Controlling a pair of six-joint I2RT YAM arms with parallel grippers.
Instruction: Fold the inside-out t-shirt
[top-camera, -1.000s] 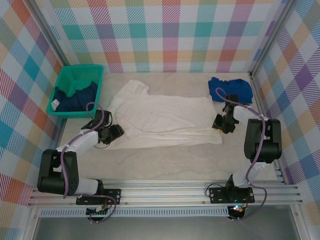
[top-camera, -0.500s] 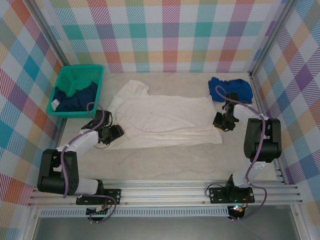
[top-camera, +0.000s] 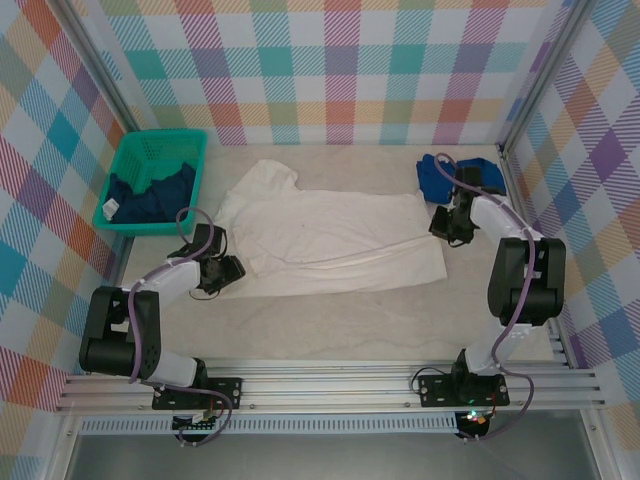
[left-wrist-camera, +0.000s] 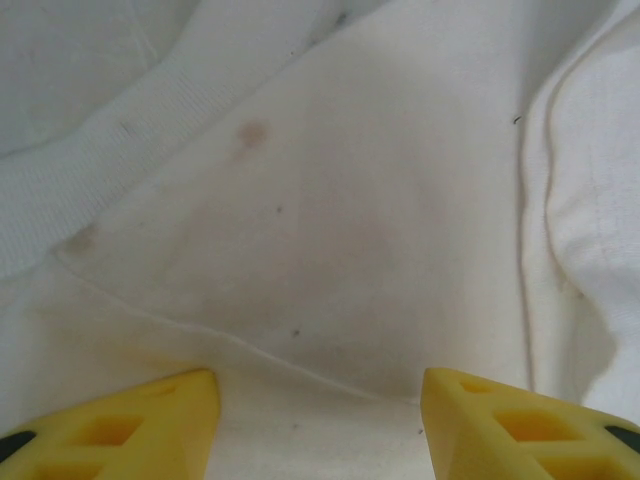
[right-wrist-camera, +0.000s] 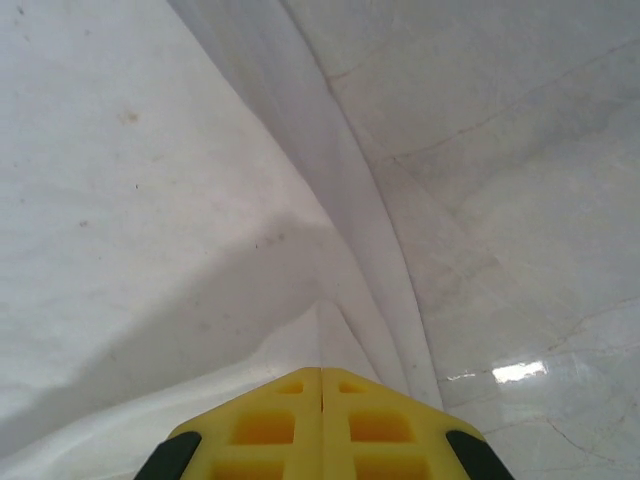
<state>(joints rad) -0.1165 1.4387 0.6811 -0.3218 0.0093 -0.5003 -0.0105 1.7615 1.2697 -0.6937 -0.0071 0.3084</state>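
The white inside-out t-shirt (top-camera: 330, 235) lies spread across the middle of the table, with a long crease running along its near part. My right gripper (top-camera: 441, 226) is at the shirt's right edge, shut on a pinch of the cloth. In the right wrist view the t-shirt (right-wrist-camera: 150, 200) rises in a ridge into the closed right gripper (right-wrist-camera: 322, 372). My left gripper (top-camera: 232, 268) rests at the shirt's near left corner. In the left wrist view the left gripper (left-wrist-camera: 320, 420) is open, its yellow fingers (left-wrist-camera: 130, 425) lying on the t-shirt (left-wrist-camera: 350, 200) either side of a seam.
A green basket (top-camera: 160, 135) holding a dark navy garment (top-camera: 150, 195) stands at the far left. A bright blue shirt (top-camera: 470, 175) lies at the far right, just behind my right gripper. Bare marbled table (right-wrist-camera: 520, 250) shows to the right of the cloth.
My right gripper has shut on the shirt's right edge and moved toward the far side, drawing the near right corner up. The left gripper has barely shifted.
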